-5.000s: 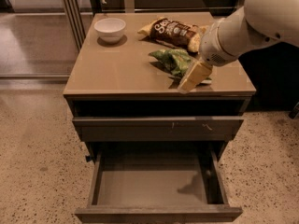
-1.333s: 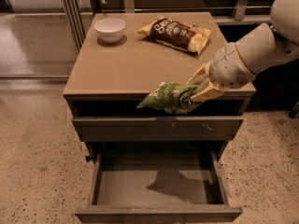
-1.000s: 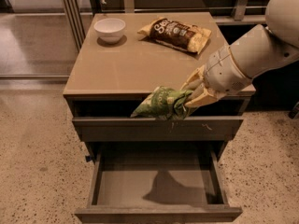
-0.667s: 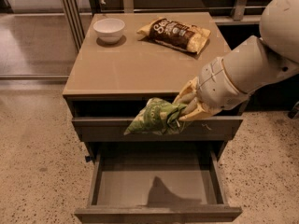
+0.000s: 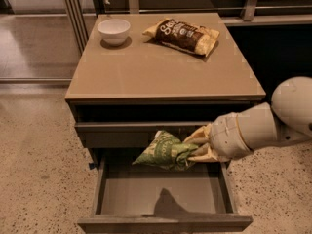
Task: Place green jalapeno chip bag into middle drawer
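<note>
The cabinet has the middle drawer open at 6 o'clock. At 4 o'clock the gripper is clamped on the green jalapeno chip bag, which hangs above the drawer's back part. On the cabinet top a brown chip bag lies at 12 o'clock and a white bowl stands at 11 o'clock.

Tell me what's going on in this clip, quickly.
The robot's gripper, reaching in from the right, is shut on the green jalapeno chip bag and holds it over the open middle drawer. The bag is not yet released. A white bowl and a brown chip bag sit on the cabinet top.
</note>
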